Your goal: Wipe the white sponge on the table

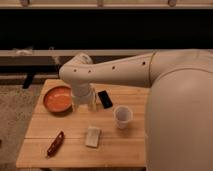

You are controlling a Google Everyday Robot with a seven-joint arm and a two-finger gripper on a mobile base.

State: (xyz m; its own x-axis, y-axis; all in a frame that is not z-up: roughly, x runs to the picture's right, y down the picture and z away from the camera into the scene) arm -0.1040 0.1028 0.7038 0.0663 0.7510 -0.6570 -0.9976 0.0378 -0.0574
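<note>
Gripper [84, 103] hangs from the end of a thick cream-coloured arm [112, 72], pointing down over the far half of the table [70, 126]. Its two fingers stand spread and hold nothing. How high they are over the wood, and whether the tips touch it, cannot be told.

The white sponge [93, 136] lies flat on the table, nearer the front edge than the gripper and a little to the right of it in the picture. It is apart from the gripper, with bare planks between the two. It is a small pale rectangle, and its long axis runs roughly from the back of the table to the front, slightly tilted. The robot has only this one arm, so reaching the sponge would likely mean drawing the gripper toward the front edge, then lowering onto it.

An orange bowl [57, 99] sits just beside the gripper on the picture's left. A flat black object [105, 98], perhaps a phone, lies just beside it on the right. A translucent white cup [122, 116] stands upright near the sponge, to its right and a little further back; it looks like the closest thing to be knocked during a wipe. A dark red, stick-shaped object [55, 144] lies left of the sponge near the front edge. Nothing sits directly between gripper and sponge. The robot's bulky body fills the right of the view.
</note>
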